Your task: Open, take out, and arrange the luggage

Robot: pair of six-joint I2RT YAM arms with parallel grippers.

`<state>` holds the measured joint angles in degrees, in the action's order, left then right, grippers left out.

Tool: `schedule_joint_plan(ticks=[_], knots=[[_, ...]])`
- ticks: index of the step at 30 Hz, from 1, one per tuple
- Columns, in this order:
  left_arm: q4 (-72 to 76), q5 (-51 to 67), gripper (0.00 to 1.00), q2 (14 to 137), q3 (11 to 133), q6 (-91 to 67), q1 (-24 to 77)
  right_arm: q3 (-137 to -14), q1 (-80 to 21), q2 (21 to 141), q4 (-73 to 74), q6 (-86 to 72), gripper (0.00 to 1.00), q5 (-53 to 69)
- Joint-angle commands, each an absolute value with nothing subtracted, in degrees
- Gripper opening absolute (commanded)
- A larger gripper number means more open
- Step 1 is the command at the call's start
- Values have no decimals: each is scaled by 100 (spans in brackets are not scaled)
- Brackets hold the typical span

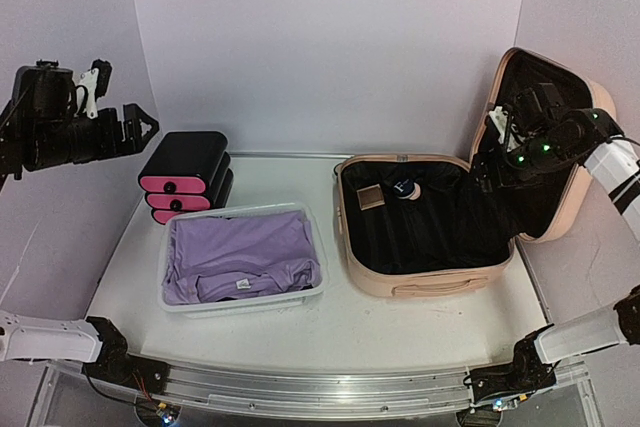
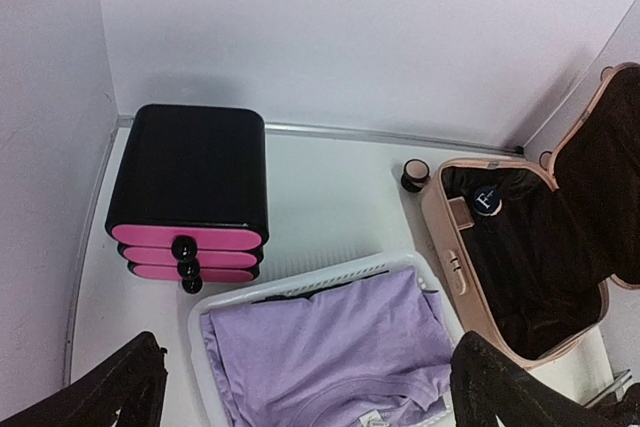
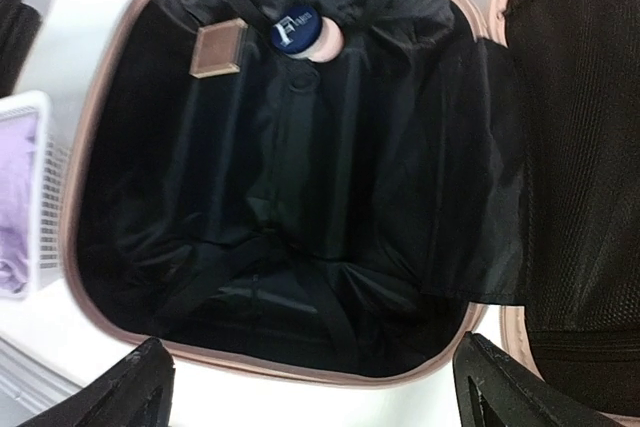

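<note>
**Q:** Luggage (image 1: 430, 282): where is it?

**Me:** On the counter (image 1: 330, 337), right of the middle, lying open. Its lid (image 1: 578, 209) stands up on the right side. Black lining shows in both halves.

**Q:** What is in it?

**Me:** Two small things at the far left corner of the lining. One is a brown square (image 3: 217, 50). Just beside it is a round pot with a dark blue cap (image 3: 295, 29).

**Q:** And your jaws?

**Me:** My right jaws stand wide and hold nothing. My right arm (image 1: 545, 147) hangs over the open luggage, near the lid. My left jaws stand wide too, with nothing between the fingers (image 2: 120, 392). My left arm (image 1: 70, 132) is raised at the far left, well apart from the luggage.

**Q:** What else is on the counter?

**Me:** A white basket (image 1: 240, 302) with purple cloth (image 1: 240, 252) in it, just left of the luggage. Behind the basket is a black box (image 1: 185, 159) with pink drawers.
</note>
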<state>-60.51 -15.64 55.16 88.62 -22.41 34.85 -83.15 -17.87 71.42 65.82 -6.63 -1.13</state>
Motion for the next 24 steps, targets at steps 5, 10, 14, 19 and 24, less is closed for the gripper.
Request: schedule_joint_plan(ticks=[5,10,14,19,24], knots=[[-5686,-2218,100,6125,9313,-1991,3336,-8764,-1767,6881,6748,-740,98,664],[-5548,787,100,6727,8902,-2382,1046,-8732,-1767,6828,6831,-636,98,1194],[-4596,2846,100,7018,7931,-2447,-142,-8581,-1767,6736,6833,-615,98,1541],[-3668,3383,99,7489,7058,-2537,-461,-8415,-1766,6694,6834,-598,98,1952],[-3319,3319,91,8107,6961,-2042,-458,-8316,-1767,6628,6832,-505,98,2050]])
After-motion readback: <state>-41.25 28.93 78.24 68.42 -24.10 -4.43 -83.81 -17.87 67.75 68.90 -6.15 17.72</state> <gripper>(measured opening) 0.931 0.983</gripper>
